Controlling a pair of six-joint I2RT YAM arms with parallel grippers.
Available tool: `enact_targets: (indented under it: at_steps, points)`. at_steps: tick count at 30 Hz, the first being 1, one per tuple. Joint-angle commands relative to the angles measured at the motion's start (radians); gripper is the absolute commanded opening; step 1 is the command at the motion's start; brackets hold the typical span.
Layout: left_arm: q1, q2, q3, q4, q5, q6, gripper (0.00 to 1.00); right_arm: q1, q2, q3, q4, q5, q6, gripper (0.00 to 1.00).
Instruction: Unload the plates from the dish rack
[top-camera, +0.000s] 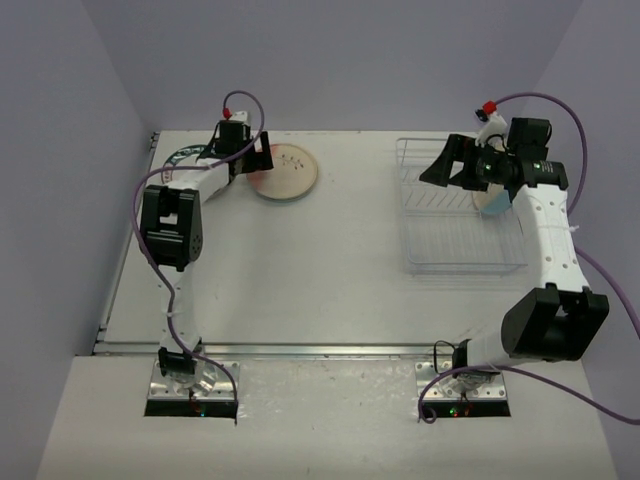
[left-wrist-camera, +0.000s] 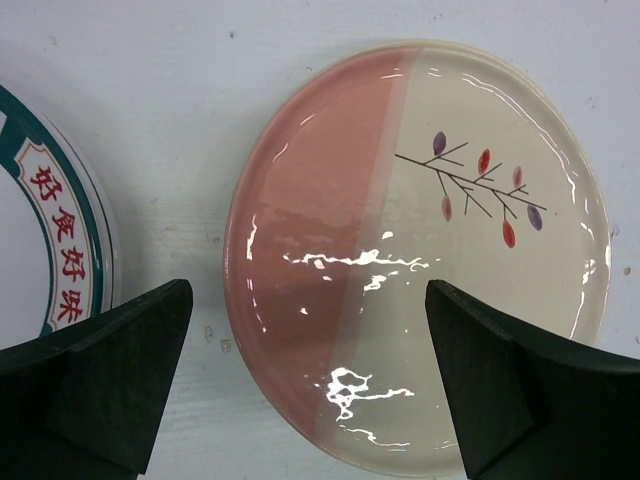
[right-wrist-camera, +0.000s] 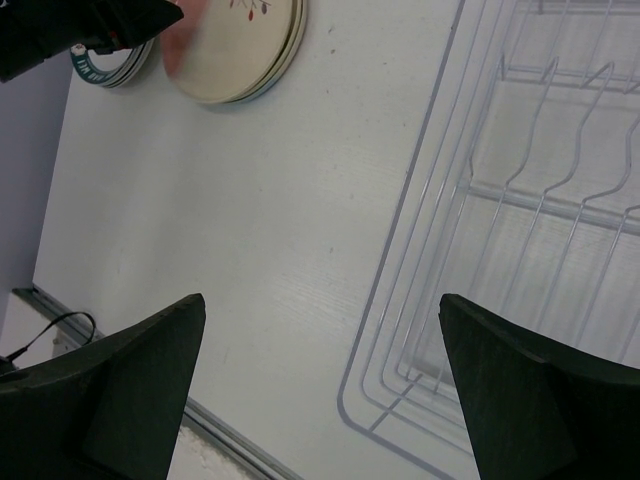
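From above, the left gripper (top-camera: 248, 158) was seen stretched to the table's (top-camera: 330, 270) far left corner, and the right gripper (top-camera: 452, 165) was held over the dish rack (top-camera: 455, 245) on the right side. Only in that view was a light blue plate (top-camera: 492, 203) caught, inside the rack's outline and largely hidden under the right arm (top-camera: 545, 225).

The detail was supplied by the left wrist camera. A pink-and-cream plate (left-wrist-camera: 415, 250), painted with a thin branch and red and purple leaves, was shown flat on the table beneath wide-spread fingers (left-wrist-camera: 120, 350), and nothing was gripped. Just beside it, apart by a strip of table, a green-rimmed plate (left-wrist-camera: 50, 220) was cut off at the frame's edge. Red Chinese characters were carried on its white band, and 好 could be read twice.

From the right wrist, layered rims were made out under the pink-and-cream plate, so a stack was suggested. That claw's fingers (right-wrist-camera: 130, 390) were likewise spread wide around nothing, above bare table at the rack's left wall. The wire dividers (right-wrist-camera: 560, 190) in view were seen without plates.
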Motion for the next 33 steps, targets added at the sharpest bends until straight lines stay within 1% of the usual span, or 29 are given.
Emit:
enact_targets:
  at_steps: [1,2,3,5,7,9,11,14,16,18,22,24,29,33]
  points:
    - [-0.034,-0.152,-0.029,0.116,-0.015,0.112,1.00,-0.002,-0.050,-0.011,0.046,0.072,-0.027,0.99]
    - [-0.046,-0.201,-0.055,0.161,-0.002,0.133,1.00,-0.002,-0.058,-0.016,0.056,0.098,-0.031,0.99]
    - [-0.049,-0.215,-0.081,0.191,0.029,0.152,1.00,-0.002,-0.061,-0.021,0.059,0.126,-0.035,0.99]
    - [-0.080,-0.307,-0.168,0.230,0.074,0.243,1.00,-0.002,-0.069,-0.030,0.074,0.192,-0.054,0.99]
    - [-0.103,-0.379,-0.234,0.232,0.094,0.283,1.00,-0.005,-0.071,-0.038,0.088,0.261,-0.056,0.99]
    - [-0.115,-0.478,-0.300,0.232,0.117,0.298,0.99,-0.009,-0.069,-0.040,0.108,0.300,-0.054,0.99]
    - [-0.119,-0.548,-0.399,0.221,0.145,0.299,0.98,-0.024,-0.062,-0.038,0.122,0.318,-0.043,0.99]
    - [-0.127,-0.670,-0.500,0.192,0.182,0.307,0.96,-0.067,-0.039,-0.024,0.141,0.337,-0.035,0.99]
    - [-0.135,-0.730,-0.576,0.179,0.197,0.325,0.95,-0.099,-0.010,-0.002,0.143,0.340,-0.034,0.97]
    - [-0.150,-0.824,-0.647,0.174,0.200,0.348,0.95,-0.126,0.027,0.025,0.142,0.344,-0.039,0.92]
    - [-0.160,-0.921,-0.778,0.173,0.186,0.381,0.95,-0.151,0.090,0.098,0.142,0.423,-0.061,0.91]
    - [-0.161,-0.941,-0.825,0.173,0.171,0.380,0.95,-0.158,0.115,0.148,0.143,0.461,-0.079,0.90]
    - [-0.160,-0.955,-0.884,0.178,0.164,0.344,0.95,-0.181,0.194,0.253,0.140,0.534,-0.125,0.90]
    - [-0.161,-0.954,-0.906,0.196,0.163,0.321,0.95,-0.205,0.228,0.287,0.151,0.553,-0.149,0.90]
